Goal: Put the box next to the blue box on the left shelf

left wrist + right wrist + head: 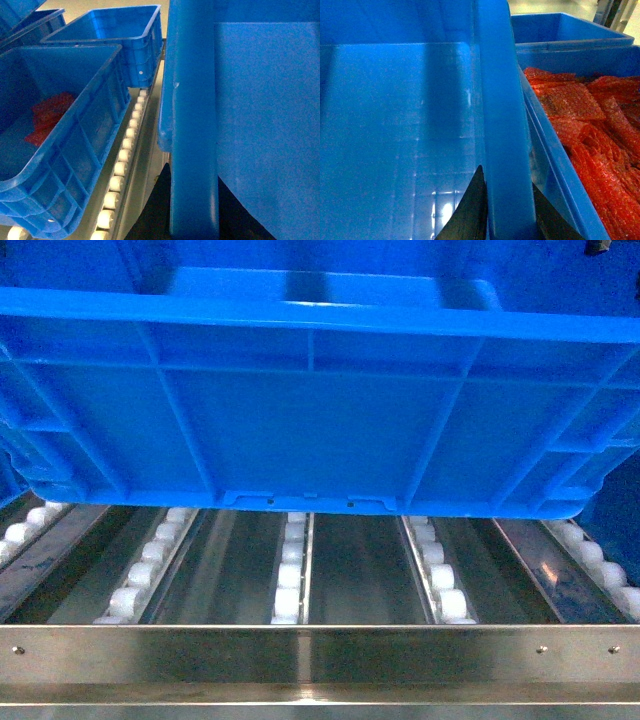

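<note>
Steel rail (320, 655) spans six o'clock of the head view; behind it run the shelf (360, 570) rollers. At twelve o'clock the box (310, 410) hangs over them (its base looks clear of the wheels). Right gripper (507, 210) pinches its right rim; left gripper (192, 200) pinches its left. Neighbouring crate (65, 145) sits at nine o'clock.

The box (310, 410) clamped between my fingers is moulded plastic, smooth and faintly glossy, its inner floor throwing back pale glints. Below it, toward six o'clock, the left shelf (320, 655) is brushed metal with a dull sheen, and its rollers (287, 585) look like matt white plastic. At three o'clock of my right wrist lie red bubble-wrap bags (590, 125), crinkled, pimpled and shiny.
</note>
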{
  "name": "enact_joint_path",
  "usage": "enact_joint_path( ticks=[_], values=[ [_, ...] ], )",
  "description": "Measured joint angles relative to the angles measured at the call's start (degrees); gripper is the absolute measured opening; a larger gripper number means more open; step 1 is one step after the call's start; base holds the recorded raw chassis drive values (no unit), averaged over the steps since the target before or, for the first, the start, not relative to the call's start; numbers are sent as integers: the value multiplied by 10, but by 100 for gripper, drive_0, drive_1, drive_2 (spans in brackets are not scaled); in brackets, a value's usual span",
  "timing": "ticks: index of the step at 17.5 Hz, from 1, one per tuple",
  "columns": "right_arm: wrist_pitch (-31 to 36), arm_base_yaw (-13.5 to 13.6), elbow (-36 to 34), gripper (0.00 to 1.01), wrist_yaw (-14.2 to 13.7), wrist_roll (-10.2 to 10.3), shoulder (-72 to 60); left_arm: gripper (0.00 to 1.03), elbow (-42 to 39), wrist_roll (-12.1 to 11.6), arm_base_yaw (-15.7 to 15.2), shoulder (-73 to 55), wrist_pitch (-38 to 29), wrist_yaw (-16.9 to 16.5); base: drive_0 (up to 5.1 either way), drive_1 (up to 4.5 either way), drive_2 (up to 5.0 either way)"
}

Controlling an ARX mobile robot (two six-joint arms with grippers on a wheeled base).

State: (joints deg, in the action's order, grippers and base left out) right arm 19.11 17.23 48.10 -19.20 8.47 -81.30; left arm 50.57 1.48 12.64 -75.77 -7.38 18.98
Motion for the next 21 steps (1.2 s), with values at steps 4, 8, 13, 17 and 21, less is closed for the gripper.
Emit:
enact_joint_path(
  ticks=[4,8,13,17,21],
  values=[
    [0,0,0,10,0,0,0,9,0,0,0,0,0,0,0,0,0],
    [0,0,0,10,0,0,0,9,0,0,0,0,0,0,0,0,0],
    [0,0,0,10,0,0,0,9,0,0,0,0,0,0,0,0,0],
    [0,0,0,10,0,0,0,9,0,0,0,0,0,0,0,0,0],
    [0,0,0,10,0,0,0,9,0,0,0,0,0,0,0,0,0]
  ],
)
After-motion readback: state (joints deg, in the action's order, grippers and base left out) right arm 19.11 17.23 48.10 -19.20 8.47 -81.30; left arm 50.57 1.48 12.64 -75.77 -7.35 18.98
